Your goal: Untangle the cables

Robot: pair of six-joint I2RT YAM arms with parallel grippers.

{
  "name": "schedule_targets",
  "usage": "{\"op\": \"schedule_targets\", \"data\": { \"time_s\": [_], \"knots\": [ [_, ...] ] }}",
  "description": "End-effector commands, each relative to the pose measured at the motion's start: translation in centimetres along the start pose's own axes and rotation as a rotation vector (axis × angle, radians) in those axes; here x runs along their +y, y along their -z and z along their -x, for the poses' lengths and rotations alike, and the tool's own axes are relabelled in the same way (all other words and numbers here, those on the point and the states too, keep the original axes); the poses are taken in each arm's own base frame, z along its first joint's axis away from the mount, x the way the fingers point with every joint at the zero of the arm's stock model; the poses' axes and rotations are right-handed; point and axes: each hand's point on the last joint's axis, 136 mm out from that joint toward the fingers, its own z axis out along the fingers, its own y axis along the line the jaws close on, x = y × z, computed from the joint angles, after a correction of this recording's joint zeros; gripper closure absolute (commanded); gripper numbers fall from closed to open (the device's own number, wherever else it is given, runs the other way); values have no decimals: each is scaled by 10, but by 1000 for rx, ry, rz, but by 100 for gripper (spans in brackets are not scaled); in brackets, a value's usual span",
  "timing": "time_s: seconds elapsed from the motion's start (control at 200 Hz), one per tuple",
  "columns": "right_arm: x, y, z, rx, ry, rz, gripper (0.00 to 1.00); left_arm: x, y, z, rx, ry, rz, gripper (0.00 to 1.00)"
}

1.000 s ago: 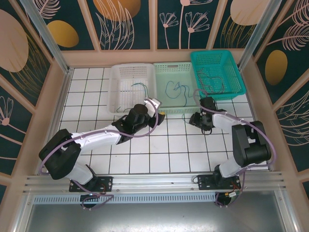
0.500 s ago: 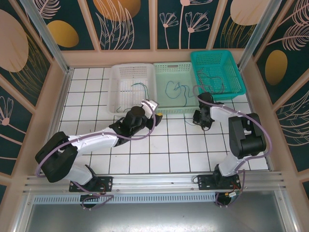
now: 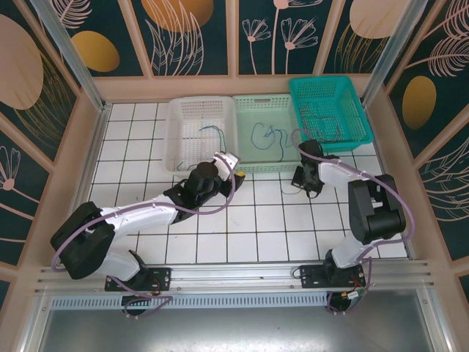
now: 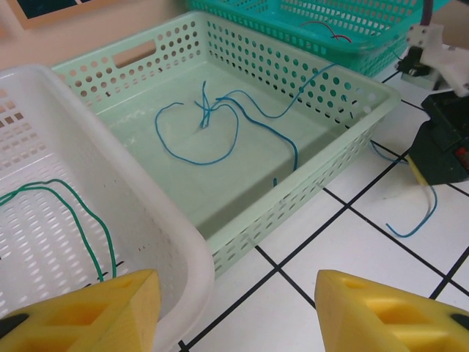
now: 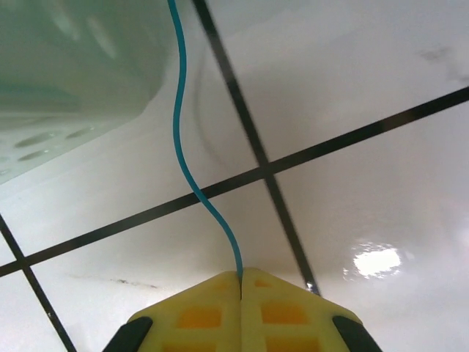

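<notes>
Top external: left gripper (image 3: 231,164) is at the near rims of the white basket (image 3: 176,125) and pale green basket (image 3: 272,168). Right gripper (image 3: 303,185) is low over the tiles.
Left wrist: left jaws apart, empty. Blue cable (image 4: 205,114) lies in the pale green basket, one strand over the rim onto the tiles. Green cable (image 4: 82,220) is in the white basket.
Right wrist: pads clenched on the blue cable's end (image 5: 192,185).
</notes>
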Motion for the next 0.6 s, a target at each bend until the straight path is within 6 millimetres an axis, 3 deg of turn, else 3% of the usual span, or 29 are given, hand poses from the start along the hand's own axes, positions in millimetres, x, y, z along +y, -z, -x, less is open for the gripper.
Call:
{"op": "schedule_targets", "data": {
  "time_s": [0.0, 0.33, 0.48, 0.596],
  "knots": [
    [-3, 35, 13, -99, 23, -28, 100, 4, 4, 13, -42, -8, 20, 42],
    [46, 137, 71, -360, 121, 77, 100, 13, 7, 20, -55, 7, 69, 42],
    [77, 155, 103, -430, 182, 118, 100, 17, 10, 23, -64, 21, 88, 42],
    [105, 153, 124, -443, 233, 149, 100, 18, 11, 23, -61, 26, 96, 42]
  ]
}}
